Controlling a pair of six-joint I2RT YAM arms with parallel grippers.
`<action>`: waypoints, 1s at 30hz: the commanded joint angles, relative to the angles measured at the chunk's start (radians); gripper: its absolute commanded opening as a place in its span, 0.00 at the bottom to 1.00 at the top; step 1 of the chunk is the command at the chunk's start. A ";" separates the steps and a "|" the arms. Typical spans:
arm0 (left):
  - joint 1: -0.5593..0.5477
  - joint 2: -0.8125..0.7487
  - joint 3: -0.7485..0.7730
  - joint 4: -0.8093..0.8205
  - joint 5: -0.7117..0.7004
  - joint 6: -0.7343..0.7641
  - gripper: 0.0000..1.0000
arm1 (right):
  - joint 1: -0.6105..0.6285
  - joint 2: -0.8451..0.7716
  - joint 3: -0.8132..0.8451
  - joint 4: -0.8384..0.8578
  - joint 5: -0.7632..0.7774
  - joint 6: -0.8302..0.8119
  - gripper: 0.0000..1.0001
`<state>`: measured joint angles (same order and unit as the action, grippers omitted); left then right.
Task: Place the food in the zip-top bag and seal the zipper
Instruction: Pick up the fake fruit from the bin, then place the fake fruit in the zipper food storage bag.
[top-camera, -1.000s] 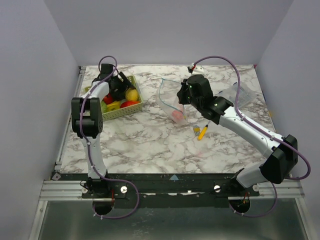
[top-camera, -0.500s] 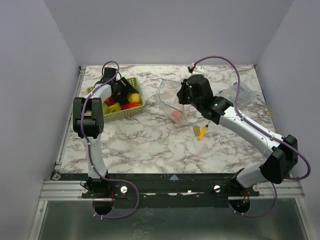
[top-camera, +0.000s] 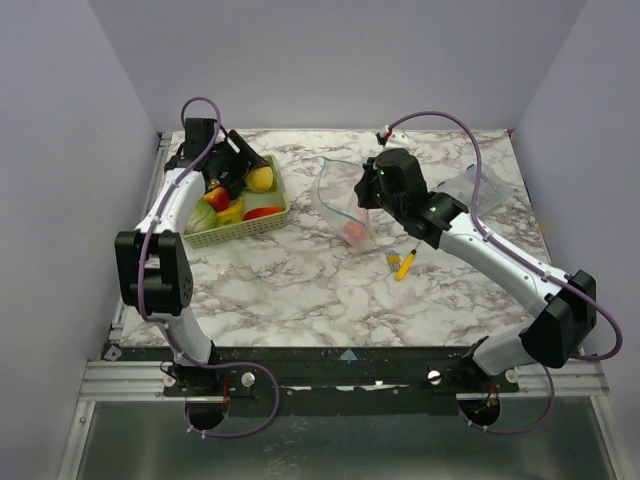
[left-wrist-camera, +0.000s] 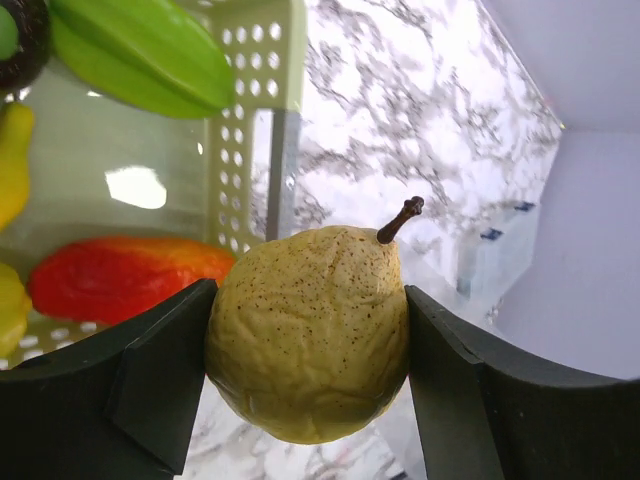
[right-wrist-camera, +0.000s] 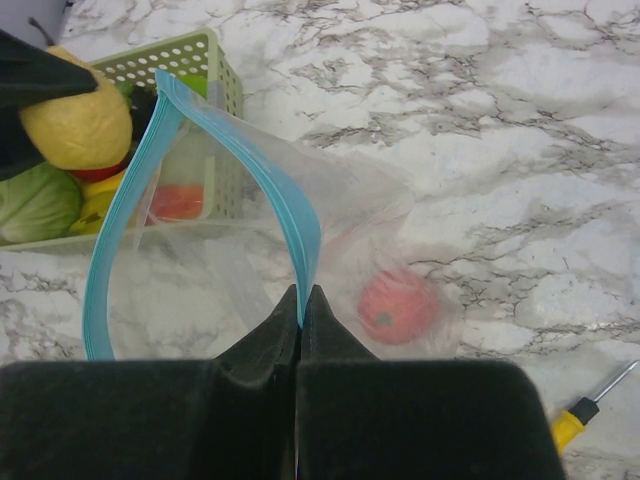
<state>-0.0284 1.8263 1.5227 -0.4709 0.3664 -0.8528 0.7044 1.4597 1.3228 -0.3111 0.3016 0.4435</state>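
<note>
My left gripper (top-camera: 258, 178) is shut on a yellow speckled pear (left-wrist-camera: 308, 330) and holds it above the right edge of the green basket (top-camera: 245, 225); the pear also shows in the top view (top-camera: 261, 179) and the right wrist view (right-wrist-camera: 78, 122). The basket holds more food: a red piece (left-wrist-camera: 120, 275), green pieces (left-wrist-camera: 150, 55) and yellow ones. My right gripper (right-wrist-camera: 303, 300) is shut on the light-blue zipper (right-wrist-camera: 290, 200) of the clear zip-top bag (top-camera: 340, 200), holding its mouth open and upright. A red tomato (right-wrist-camera: 398, 305) lies inside the bag.
A yellow-handled screwdriver (top-camera: 403, 264) lies on the marble table right of the bag. A smaller clear plastic piece (top-camera: 470, 190) lies at the back right. Walls close the table on three sides.
My left gripper has risen out of the basket with the yellow pear and the left arm has swung up and back. The right arm and bag have not moved.
</note>
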 joint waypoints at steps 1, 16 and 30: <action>-0.015 -0.181 -0.137 0.098 0.142 0.018 0.31 | -0.017 0.005 0.069 -0.052 -0.017 -0.023 0.00; -0.288 -0.584 -0.276 0.445 0.307 0.095 0.32 | -0.022 0.040 0.098 -0.078 -0.076 0.001 0.00; -0.409 -0.425 -0.090 0.295 0.196 0.160 0.50 | -0.022 0.017 0.085 -0.064 -0.115 0.023 0.00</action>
<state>-0.4290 1.3613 1.3701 -0.1104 0.6376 -0.7250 0.6857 1.4902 1.3979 -0.3687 0.2150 0.4541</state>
